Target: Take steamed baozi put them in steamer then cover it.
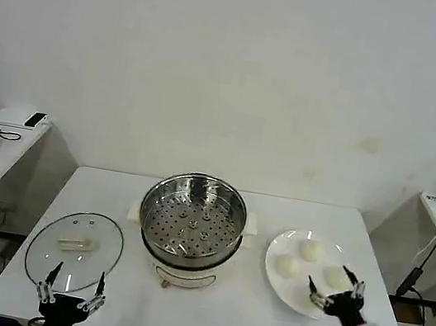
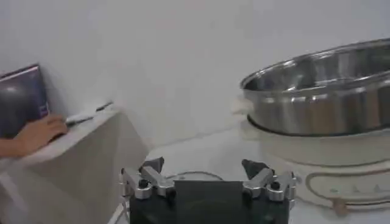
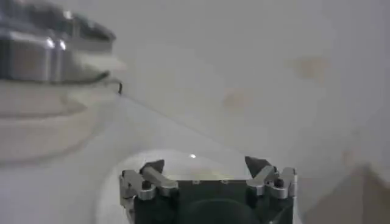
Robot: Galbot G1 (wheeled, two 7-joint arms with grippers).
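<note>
On the plate (image 1: pixel 280 270) we see three baozi (image 1: pixel 311 250) waiting, our right gripper (image 1: pixel 334 293) wide open beside them, steamer (image 1: pixel 192 219) empty, lid (image 1: pixel 73 250) off.

The right gripper (image 3: pixel 205 167) is seen with its fingers spread wide above a white plate (image 3: pixel 183 159); the steamer (image 3: pixel 49 55) is seen farther off.

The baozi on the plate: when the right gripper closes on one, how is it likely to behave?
The baozi look smooth and rounded, so one may roll on the flat plate if nudged. Probably soft, denting under tight jaws. The right gripper is open beside them.
</note>
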